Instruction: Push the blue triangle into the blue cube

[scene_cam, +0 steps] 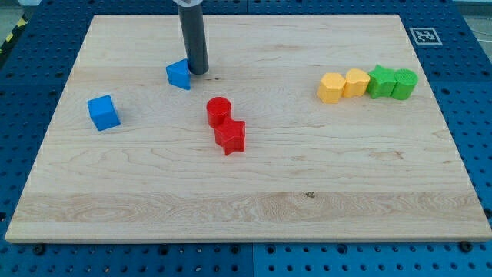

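Note:
The blue triangle (178,75) lies on the wooden board towards the view's upper left. My tip (199,72) rests on the board right at the triangle's right side, touching or nearly touching it. The blue cube (103,112) sits further to the view's left and a little lower, well apart from the triangle.
A red cylinder (218,111) and a red star-like block (230,136) sit together near the board's middle. At the view's right stand two yellow blocks (344,85) and two green blocks (392,82) in a row. The board's edge (246,240) borders blue pegboard.

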Robot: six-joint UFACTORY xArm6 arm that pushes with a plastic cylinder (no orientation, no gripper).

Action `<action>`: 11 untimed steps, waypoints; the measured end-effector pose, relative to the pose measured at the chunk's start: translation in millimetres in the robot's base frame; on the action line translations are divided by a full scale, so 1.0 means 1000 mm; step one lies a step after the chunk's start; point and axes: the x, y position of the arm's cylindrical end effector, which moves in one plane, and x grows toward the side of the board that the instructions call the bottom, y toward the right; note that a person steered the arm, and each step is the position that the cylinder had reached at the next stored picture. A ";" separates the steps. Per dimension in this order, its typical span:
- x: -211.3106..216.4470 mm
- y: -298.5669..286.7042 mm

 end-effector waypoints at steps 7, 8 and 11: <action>0.029 -0.037; 0.003 -0.037; 0.013 -0.051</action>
